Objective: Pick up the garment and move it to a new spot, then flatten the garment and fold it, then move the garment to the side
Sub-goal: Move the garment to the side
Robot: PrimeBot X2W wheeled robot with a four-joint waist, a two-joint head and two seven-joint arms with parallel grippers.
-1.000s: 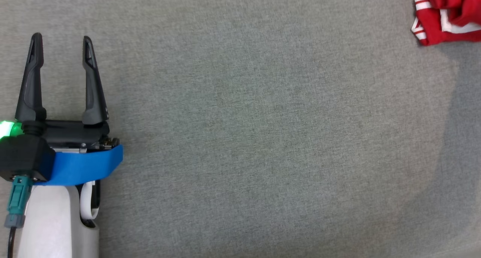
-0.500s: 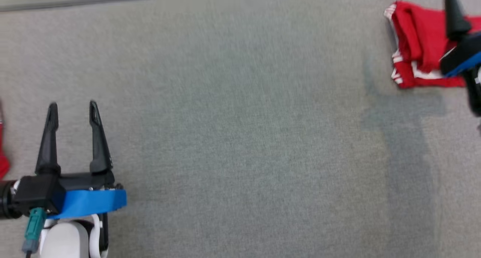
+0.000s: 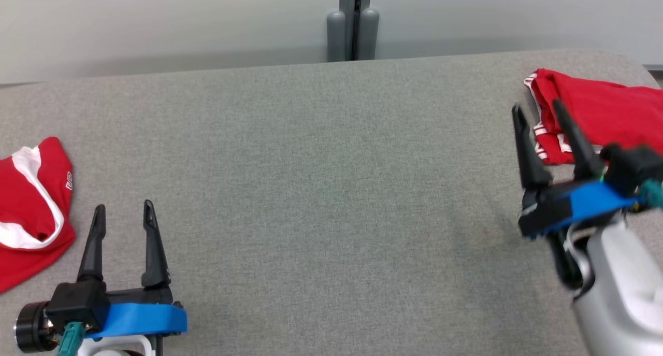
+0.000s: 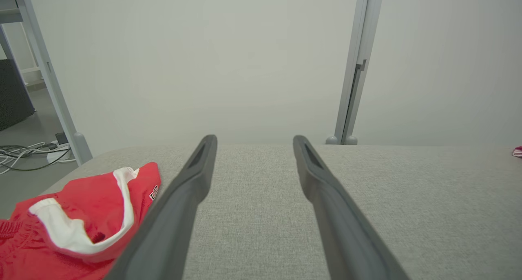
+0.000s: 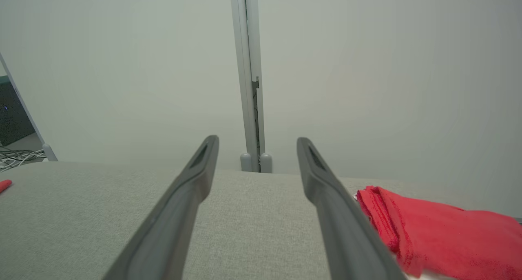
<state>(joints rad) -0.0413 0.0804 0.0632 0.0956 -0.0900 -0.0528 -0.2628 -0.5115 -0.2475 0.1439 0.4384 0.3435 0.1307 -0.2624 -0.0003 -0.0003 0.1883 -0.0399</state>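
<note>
While left gripper (image 3: 124, 207) and right gripper (image 3: 536, 106) gape wide, both hold nothing.
Folded red garment (image 3: 611, 107): table (image 3: 331, 190) far-right corner; red-and-white garment (image 3: 31, 190): left edge.

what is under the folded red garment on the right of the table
The red garment lies directly on the grey table. Its own white-striped lower layers peek out at the near edge; anything else beneath the folds is covered.

Left claw (image 3: 123, 214) and right claw (image 3: 537, 110), both spread wide, empty.
</note>
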